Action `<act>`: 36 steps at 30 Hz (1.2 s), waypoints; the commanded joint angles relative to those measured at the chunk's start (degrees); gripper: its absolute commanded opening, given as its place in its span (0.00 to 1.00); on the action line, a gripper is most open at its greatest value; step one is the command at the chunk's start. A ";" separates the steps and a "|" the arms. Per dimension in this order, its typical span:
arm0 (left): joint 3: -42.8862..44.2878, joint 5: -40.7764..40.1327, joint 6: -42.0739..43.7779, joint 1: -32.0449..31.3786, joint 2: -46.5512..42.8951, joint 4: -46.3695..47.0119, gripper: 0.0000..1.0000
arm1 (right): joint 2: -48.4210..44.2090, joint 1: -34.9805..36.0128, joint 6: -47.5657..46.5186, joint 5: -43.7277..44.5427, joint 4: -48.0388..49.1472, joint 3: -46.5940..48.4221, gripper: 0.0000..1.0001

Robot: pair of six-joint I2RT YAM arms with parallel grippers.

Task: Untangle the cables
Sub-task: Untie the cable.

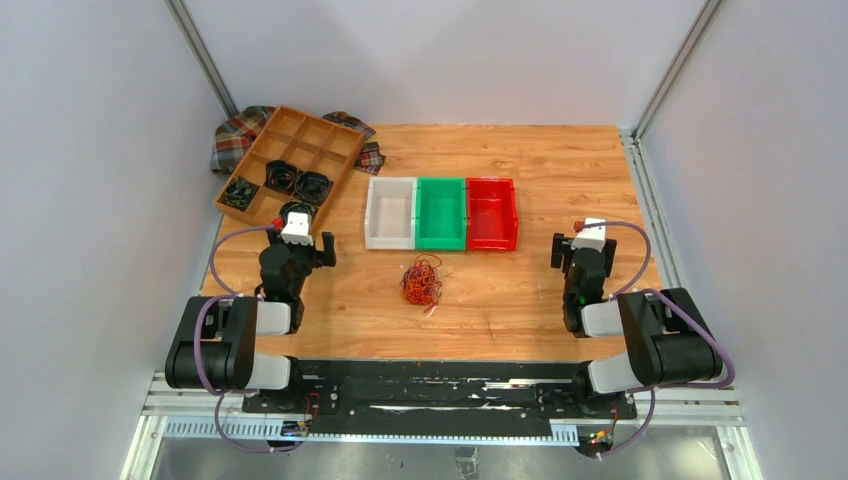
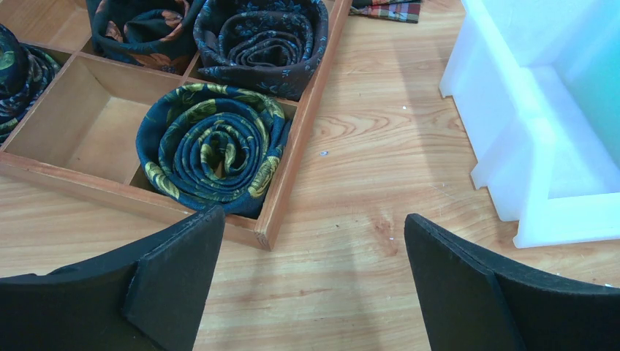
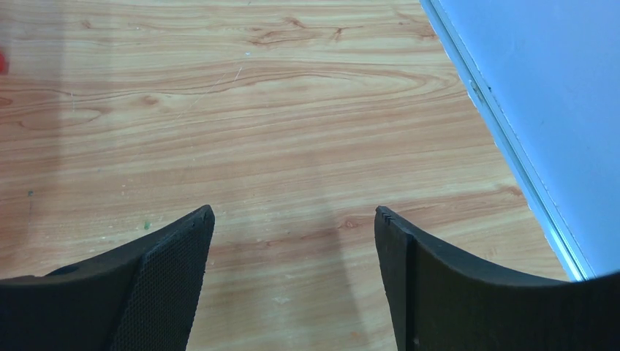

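Observation:
The cables (image 1: 421, 281) are a small tangled clump of thin red and orange wires lying on the wooden table (image 1: 520, 300), just in front of the green bin. They show only in the top view. My left gripper (image 1: 297, 238) is open and empty, well to the left of the clump, near the wooden tray's corner. In the left wrist view my left gripper (image 2: 314, 227) hovers over bare wood. My right gripper (image 1: 584, 243) is open and empty, far right of the clump. In the right wrist view my right gripper (image 3: 294, 219) hovers over bare table.
A white bin (image 1: 391, 212), a green bin (image 1: 441, 212) and a red bin (image 1: 491, 213) stand side by side behind the clump. A wooden divided tray (image 1: 290, 164) at the back left holds dark rolled fabric coils (image 2: 212, 150). A plaid cloth (image 1: 238, 130) lies under it.

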 commanded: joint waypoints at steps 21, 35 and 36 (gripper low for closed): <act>6.82 5.35 3.27 0.08 -7.73 -15.05 0.98 | -15.44 -0.72 4.56 2.92 -30.88 12.71 0.81; 32.17 32.84 11.51 -5.65 -11.12 -72.32 0.98 | -21.68 1.29 22.98 -22.71 -53.91 26.56 0.81; 33.40 32.19 11.96 -7.55 -10.14 -74.25 0.98 | -20.98 2.62 22.40 -23.21 -54.66 26.70 0.81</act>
